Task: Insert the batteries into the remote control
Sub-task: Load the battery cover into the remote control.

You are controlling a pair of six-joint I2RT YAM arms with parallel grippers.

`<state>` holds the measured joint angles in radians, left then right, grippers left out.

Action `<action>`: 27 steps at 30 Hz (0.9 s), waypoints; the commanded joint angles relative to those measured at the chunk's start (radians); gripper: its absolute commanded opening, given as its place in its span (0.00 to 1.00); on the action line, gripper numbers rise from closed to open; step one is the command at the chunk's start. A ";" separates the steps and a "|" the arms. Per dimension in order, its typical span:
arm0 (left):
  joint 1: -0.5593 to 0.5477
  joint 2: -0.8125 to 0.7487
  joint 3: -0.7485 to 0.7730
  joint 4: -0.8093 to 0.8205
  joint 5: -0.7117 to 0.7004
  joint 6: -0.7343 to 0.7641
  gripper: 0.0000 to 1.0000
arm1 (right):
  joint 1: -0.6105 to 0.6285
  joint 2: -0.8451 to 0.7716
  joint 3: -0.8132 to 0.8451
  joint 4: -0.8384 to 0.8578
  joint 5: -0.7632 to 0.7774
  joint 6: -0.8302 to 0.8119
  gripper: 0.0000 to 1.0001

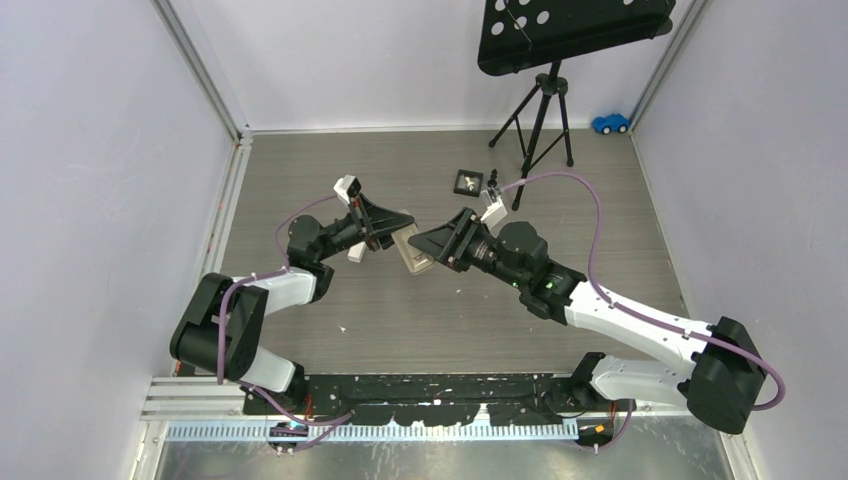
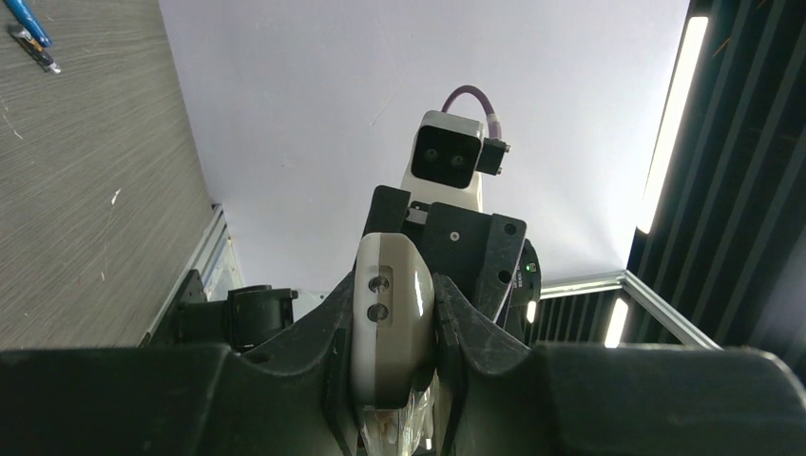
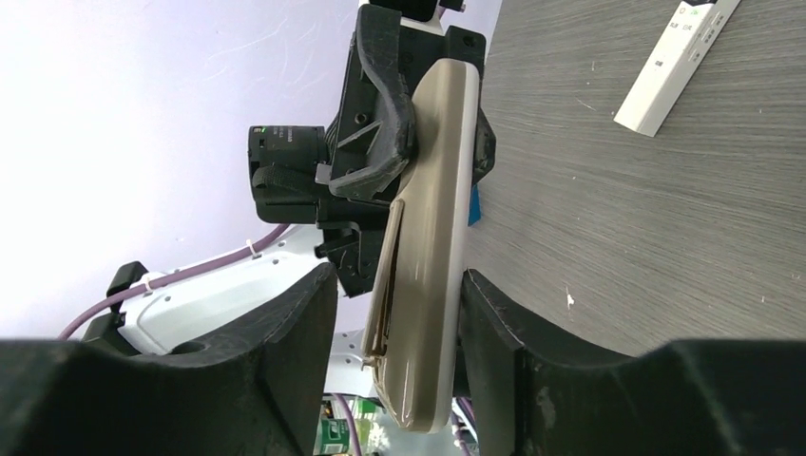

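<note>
Holding the remote control (image 1: 410,253) clear of the table (image 1: 450,320) gives both arms access to it, and that seems the reason for this pose. The left gripper (image 2: 393,318) is clamped across one end of the beige-and-white body, acting as a vice so that the casing cannot twist. From the opposite side the right gripper (image 3: 397,280) straddles the other end with its jaws parted. One finger lies against the remote's edge and a clear gap shows beside the other, so it is not squeezing. Along the side facing the right wrist camera a seam (image 3: 385,313) gapes slightly toward the near end. I judge that to be the battery cover being worked loose, the step before any cell goes in. Neither gripper carries a battery. A slim blue cylinder (image 2: 26,21), probably one of the batteries, lies on the table at the corner of the left wrist view, well apart from the remote. A second, white remote (image 3: 677,59) rests flat on the table, untouched.
</note>
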<state>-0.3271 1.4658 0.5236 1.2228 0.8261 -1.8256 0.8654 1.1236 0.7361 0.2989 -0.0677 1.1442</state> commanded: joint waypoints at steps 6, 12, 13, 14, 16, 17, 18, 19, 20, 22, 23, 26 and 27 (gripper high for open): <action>-0.001 -0.023 0.020 0.037 -0.012 0.003 0.00 | -0.003 0.065 0.014 0.052 -0.006 0.029 0.42; -0.007 -0.038 0.020 0.024 -0.013 0.002 0.00 | -0.003 0.102 0.017 0.079 0.017 0.028 0.35; -0.009 -0.039 0.021 0.023 -0.012 0.000 0.00 | -0.003 0.109 0.018 0.088 0.018 0.026 0.34; -0.010 -0.042 0.021 0.023 -0.013 -0.002 0.00 | -0.002 0.118 0.018 0.096 0.020 0.025 0.33; -0.010 -0.046 0.021 0.023 -0.013 -0.007 0.00 | -0.002 0.134 0.017 0.114 0.020 0.021 0.31; -0.010 -0.049 0.022 0.021 -0.014 -0.007 0.00 | -0.003 0.143 0.015 0.125 0.021 0.019 0.29; -0.010 -0.053 0.022 0.019 -0.014 -0.007 0.00 | -0.002 0.147 0.010 0.135 0.021 0.018 0.28; -0.010 -0.057 0.023 0.017 -0.014 -0.008 0.00 | -0.002 0.149 0.005 0.146 0.023 0.015 0.27; -0.010 -0.061 0.025 0.012 -0.016 -0.007 0.00 | -0.002 0.151 0.000 0.152 0.028 0.007 0.26; -0.010 -0.068 0.028 -0.001 -0.016 -0.004 0.00 | -0.001 0.152 -0.007 0.158 0.041 -0.017 0.22; -0.010 -0.072 0.029 -0.008 -0.017 -0.003 0.00 | -0.002 0.151 -0.012 0.161 0.047 -0.033 0.21; -0.010 -0.084 0.028 -0.026 -0.021 -0.005 0.00 | -0.002 0.158 -0.033 0.191 0.062 -0.097 0.18; -0.010 -0.088 0.028 -0.034 -0.022 -0.007 0.00 | -0.002 0.161 -0.036 0.195 0.063 -0.117 0.18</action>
<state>-0.3046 1.4418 0.5236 1.1725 0.7761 -1.7916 0.8551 1.2442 0.7296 0.4431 -0.0578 1.1679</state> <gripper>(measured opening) 0.275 0.387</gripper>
